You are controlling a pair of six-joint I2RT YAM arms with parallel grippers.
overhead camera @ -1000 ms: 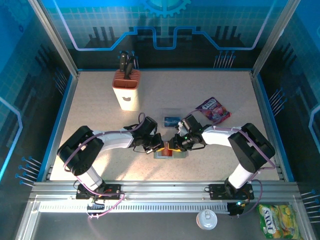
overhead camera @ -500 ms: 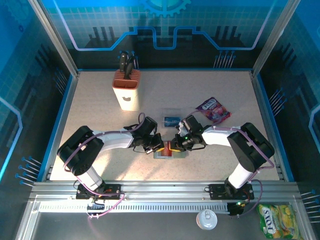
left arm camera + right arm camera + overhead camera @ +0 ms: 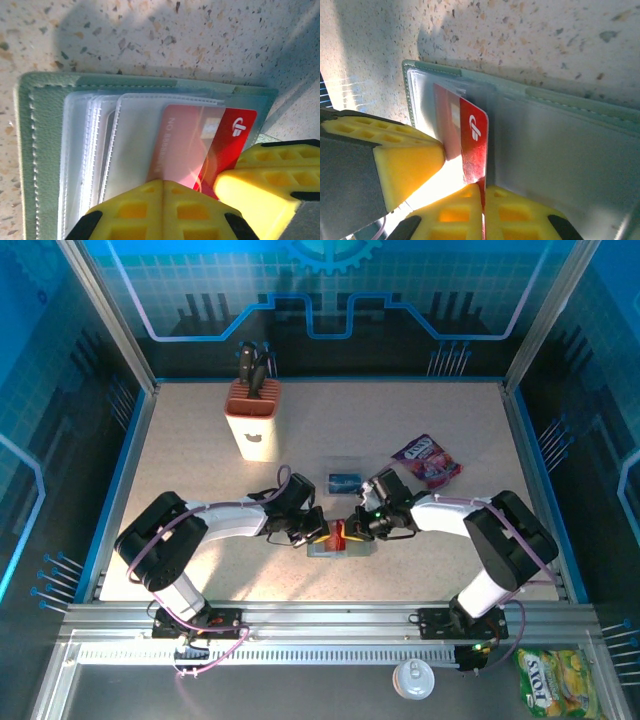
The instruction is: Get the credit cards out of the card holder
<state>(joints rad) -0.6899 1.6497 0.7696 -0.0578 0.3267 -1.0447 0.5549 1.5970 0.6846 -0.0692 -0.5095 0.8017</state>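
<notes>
Stuff around the work spot: there's a tan knife block (image 3: pixel 252 422) at the back left of the counter (image 3: pixel 180 490) and a purple snack packet (image 3: pixel 427 460) toward the back right, both well apart from the action. A blue card (image 3: pixel 343 480) lies in a clear tray just behind the card holder (image 3: pixel 345 550). Down on the near rail sit a white round lid (image 3: pixel 413 678) and a yellow-green packet (image 3: pixel 556 680). The only things in each other's way are the two arms, nose to nose over the holder.

Both arms are folded low, elbows out, wrists aimed inward at the middle of the counter. The left jaws are pressed together, with the yellow fingertips (image 3: pixel 131 212) sitting on the edge of the clear sleeves (image 3: pixel 100 145). The right jaws are pinching the edge of a red credit card (image 3: pixel 474 137).

The holder lies open and flat, grey-green with a stitched border. The red card, which has a white logo, pokes partway out of the front sleeve, with the rest under the plastic. I can't tell if the other sleeves hold anything.
</notes>
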